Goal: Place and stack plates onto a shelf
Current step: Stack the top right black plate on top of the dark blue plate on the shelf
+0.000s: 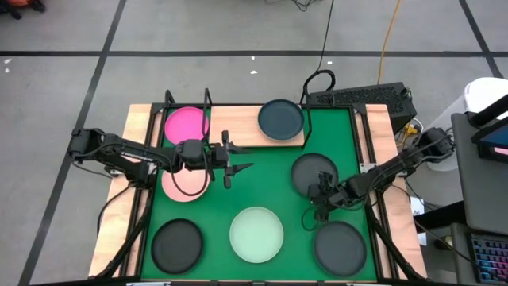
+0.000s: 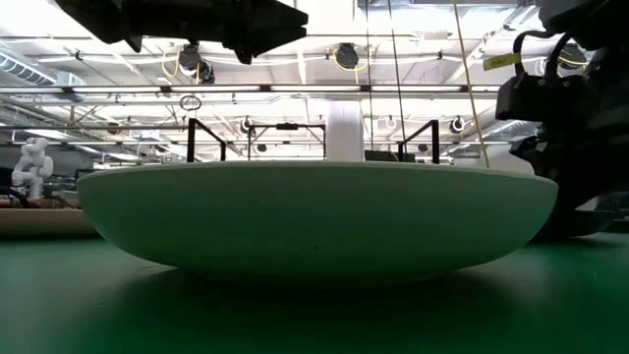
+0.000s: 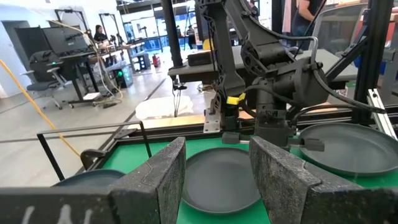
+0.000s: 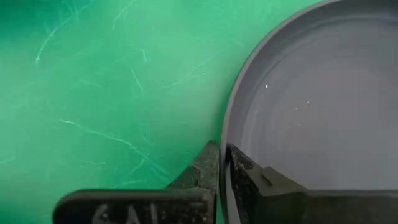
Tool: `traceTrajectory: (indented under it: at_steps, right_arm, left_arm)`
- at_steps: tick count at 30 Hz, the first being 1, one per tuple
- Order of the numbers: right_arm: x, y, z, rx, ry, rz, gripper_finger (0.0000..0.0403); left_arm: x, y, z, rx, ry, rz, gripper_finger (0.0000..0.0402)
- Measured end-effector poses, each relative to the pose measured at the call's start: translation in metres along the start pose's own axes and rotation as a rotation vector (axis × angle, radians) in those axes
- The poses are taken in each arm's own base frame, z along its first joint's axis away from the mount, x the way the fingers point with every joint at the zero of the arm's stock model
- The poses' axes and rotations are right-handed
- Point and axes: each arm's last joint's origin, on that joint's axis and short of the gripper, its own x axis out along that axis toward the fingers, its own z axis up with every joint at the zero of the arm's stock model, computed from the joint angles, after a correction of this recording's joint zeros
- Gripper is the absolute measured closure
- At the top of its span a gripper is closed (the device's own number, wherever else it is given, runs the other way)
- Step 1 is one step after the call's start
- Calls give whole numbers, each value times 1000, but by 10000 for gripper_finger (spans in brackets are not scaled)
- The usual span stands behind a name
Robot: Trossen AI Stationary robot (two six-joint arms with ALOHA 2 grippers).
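Observation:
The shelf (image 1: pixel 238 127) stands at the mat's far edge and bears a dark plate; a magenta plate (image 1: pixel 186 125) lies on the mat just left of it. A pale pink plate (image 1: pixel 186 184) lies partly under my left arm. A mint plate (image 1: pixel 256 233) (image 2: pixel 314 216) and three dark plates (image 1: pixel 177 244) (image 1: pixel 340 248) (image 1: pixel 314 173) rest flat on the green mat. My left gripper (image 1: pixel 238 163) (image 3: pixel 217 186) hovers open near the shelf's front, pointing toward the table's right. My right gripper (image 1: pixel 321 197) (image 4: pixel 222 163) is shut on the right-middle dark plate (image 3: pixel 221 180). My right gripper pinches the rim (image 4: pixel 225 134) of the right-middle dark plate at its near-right side, one finger inside the plate and one outside. The fingers come from above, pointing down. The plate appears to lie flat on the mat.
A keyboard (image 1: pixel 361 97) sits beyond the mat's far right corner. The shelf's black wire frame (image 1: pixel 186 99) rises at the far edge. Bare green mat (image 1: pixel 262 183) lies between the two grippers. People and desks show in the room beyond the table.

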Motion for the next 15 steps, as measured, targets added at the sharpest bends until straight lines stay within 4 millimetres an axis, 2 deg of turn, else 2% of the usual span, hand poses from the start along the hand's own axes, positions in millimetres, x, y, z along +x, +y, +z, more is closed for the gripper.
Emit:
traceTrajectory:
  at_steps: [4, 12, 15]
  right_arm:
    - [-14, 3, 8, -8, -77, 27, 399]
    - [-69, 15, 56, -121, -397, 84, 402]
    - [-85, 14, 72, -199, -512, 35, 402]
  left_arm:
    - [0, -1, 0, 0, 0, -2, 218]
    - [0, -1, 2, -4, -18, -1, 218]
    - [0, -1, 4, -6, -41, 1, 218]
